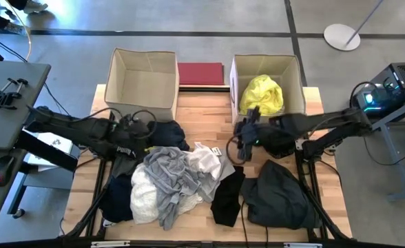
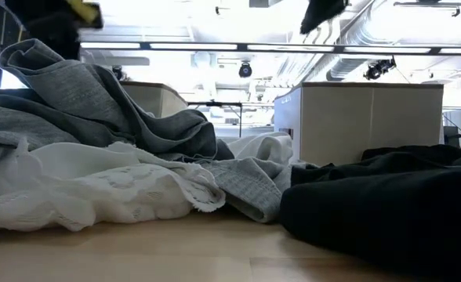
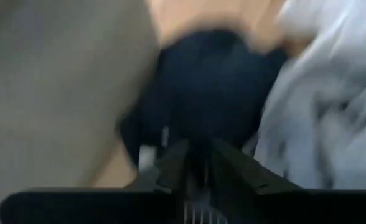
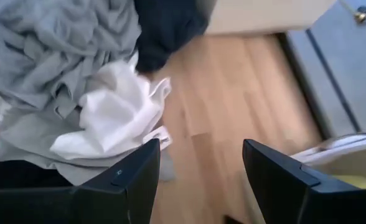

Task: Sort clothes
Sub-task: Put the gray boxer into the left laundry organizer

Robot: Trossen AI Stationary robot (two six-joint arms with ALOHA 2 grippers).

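Observation:
A pile of clothes lies mid-table: a grey garment, white ones, black ones and a dark one. A yellow garment lies in the right cardboard box. The left box holds nothing I can see. My left gripper is at a dark navy garment in front of the left box, with its fingers close together well above it. My right gripper hangs open and empty over bare wood, beside the pile and near the right box. My left gripper has its two fingers nearly together above the near edge of the dark navy garment, coming in steeply from the table's left. The narrow gap between them is empty, with dark fabric beyond. The view is blurred, so layers and depth do not show. The garment rests on the table.
A flat dark-red rectangle lies between the two boxes at the far edge. A black garment with white lettering lies under my left arm. In the low view the grey, white and black garments fill the foreground.

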